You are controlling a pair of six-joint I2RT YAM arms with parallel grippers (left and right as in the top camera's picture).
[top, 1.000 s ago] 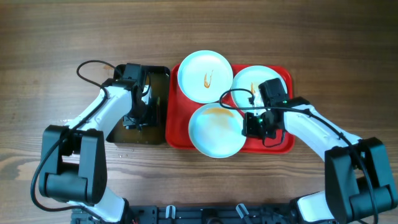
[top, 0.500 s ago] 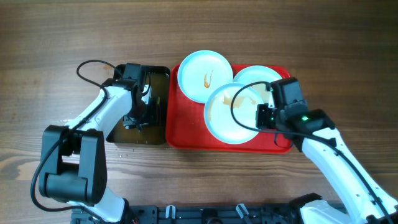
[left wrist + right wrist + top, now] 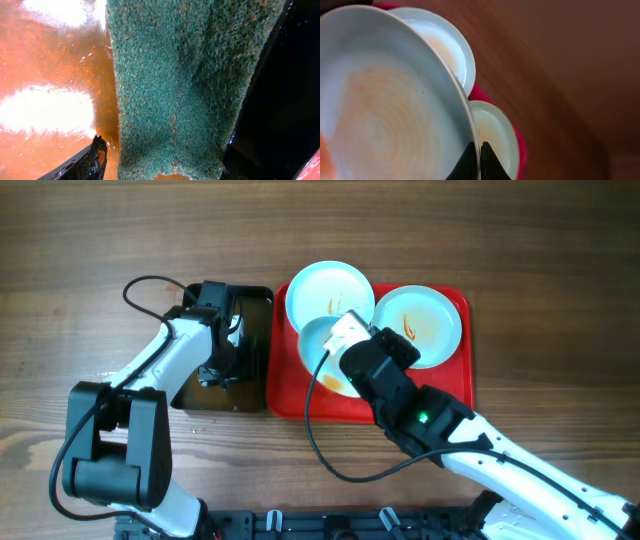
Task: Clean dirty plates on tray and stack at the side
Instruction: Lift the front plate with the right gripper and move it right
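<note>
Between the pinched-shut fingertips of the right gripper (image 3: 479, 159) sits the rim of a sauce-smeared plate (image 3: 385, 115), held over the red tray (image 3: 455, 395), two more plates (image 3: 447, 47) (image 3: 495, 132) lying beyond, while the left gripper (image 3: 162, 162) straddles a green sponge (image 3: 185, 80), its grip impossible to tell.

1. Plates (image 3: 330, 300): quantity three; round, pale, each marked with orange-brown sauce.
2. Red tray (image 3: 455, 395): quantity one.
3. Black tray (image 3: 260, 345): quantity one.
4. Green sponge (image 3: 175, 85): quantity one.
5. Robot arms (image 3: 165, 360): quantity two.
6. Wooden surface (image 3: 80, 240): quantity one.
</note>
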